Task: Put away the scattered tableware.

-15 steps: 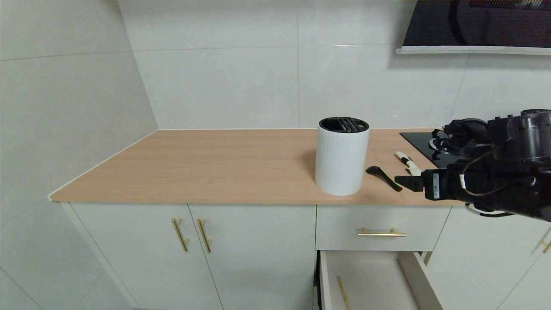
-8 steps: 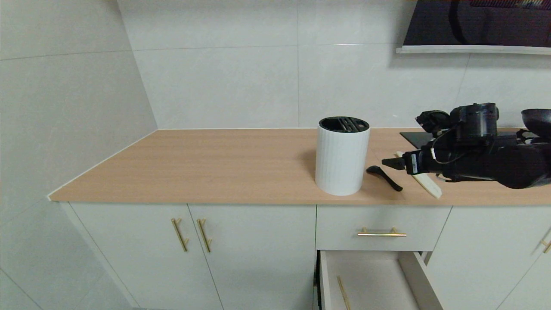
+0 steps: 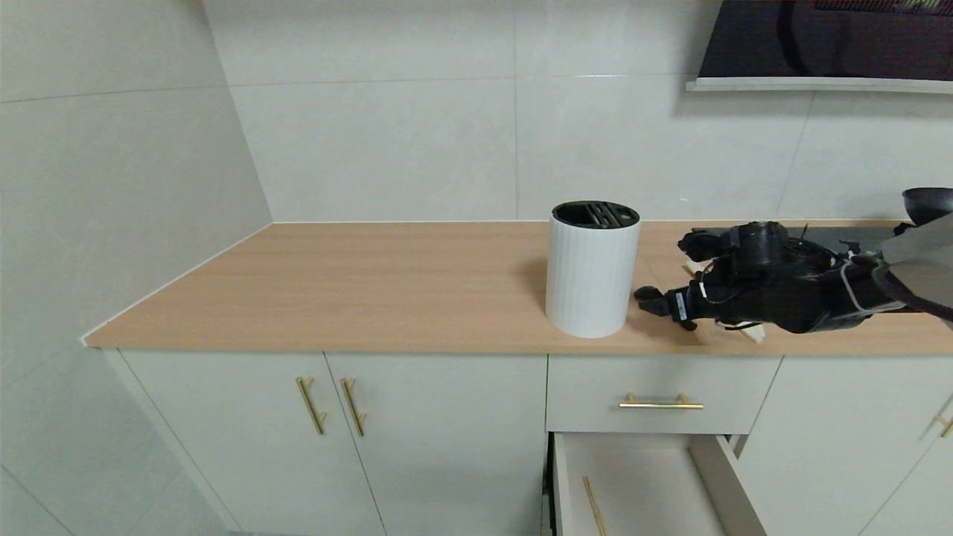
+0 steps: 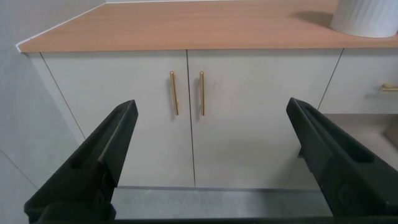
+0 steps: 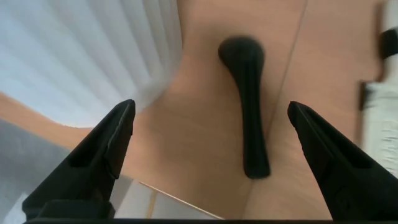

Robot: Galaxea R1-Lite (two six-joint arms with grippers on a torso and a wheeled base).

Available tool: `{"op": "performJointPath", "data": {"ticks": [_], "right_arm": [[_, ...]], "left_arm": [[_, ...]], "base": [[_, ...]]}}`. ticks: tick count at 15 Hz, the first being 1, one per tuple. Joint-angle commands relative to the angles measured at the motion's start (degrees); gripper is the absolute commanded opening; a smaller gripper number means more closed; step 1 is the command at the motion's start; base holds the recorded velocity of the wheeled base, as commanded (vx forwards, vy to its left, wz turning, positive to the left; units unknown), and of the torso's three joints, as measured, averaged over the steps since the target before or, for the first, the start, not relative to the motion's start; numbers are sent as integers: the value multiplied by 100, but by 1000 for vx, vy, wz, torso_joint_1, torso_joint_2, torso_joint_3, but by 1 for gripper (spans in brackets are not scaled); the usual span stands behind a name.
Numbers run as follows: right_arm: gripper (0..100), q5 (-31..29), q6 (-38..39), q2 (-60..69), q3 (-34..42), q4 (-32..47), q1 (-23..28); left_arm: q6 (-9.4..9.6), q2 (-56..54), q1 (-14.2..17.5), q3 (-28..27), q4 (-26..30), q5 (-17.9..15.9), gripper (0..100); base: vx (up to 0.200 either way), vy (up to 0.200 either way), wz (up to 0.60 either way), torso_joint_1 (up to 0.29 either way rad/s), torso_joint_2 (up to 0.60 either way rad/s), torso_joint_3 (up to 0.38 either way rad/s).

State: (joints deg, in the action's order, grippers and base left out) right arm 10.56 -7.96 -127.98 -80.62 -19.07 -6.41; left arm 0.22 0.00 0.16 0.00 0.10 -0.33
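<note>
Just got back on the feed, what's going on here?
The right gripper hovers open over a black spoon lying on the wooden countertop, beside the white ribbed cylindrical holder. Nothing is gripped yet. A long white utensil lies next to the spoon. The left gripper hangs open, facing the cabinet doors.

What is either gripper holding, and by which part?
Nothing. Right gripper is open, the spoon lying ungripped on the counter between its fingers. Left gripper is open, facing the cabinet doors.

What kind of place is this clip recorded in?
Most likely a home kitchen: a wooden countertop over white cabinets with gold handles, a black cooktop under a range hood, and tiled walls.
</note>
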Motion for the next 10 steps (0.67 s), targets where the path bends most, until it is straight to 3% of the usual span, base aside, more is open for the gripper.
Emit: {"op": "performJointPath", "data": {"ticks": [1, 10], "right_arm": [[100, -1, -4, -316, -86, -89, 79], [100, 25, 5, -676, -393, -115, 290]], "left_arm": [[4, 0, 2, 0, -1, -2, 100], [-4, 0, 2, 0, -1, -2, 100]], "base": [[0, 0, 0, 0, 0, 0], [0, 0, 0, 0, 0, 0]]}}
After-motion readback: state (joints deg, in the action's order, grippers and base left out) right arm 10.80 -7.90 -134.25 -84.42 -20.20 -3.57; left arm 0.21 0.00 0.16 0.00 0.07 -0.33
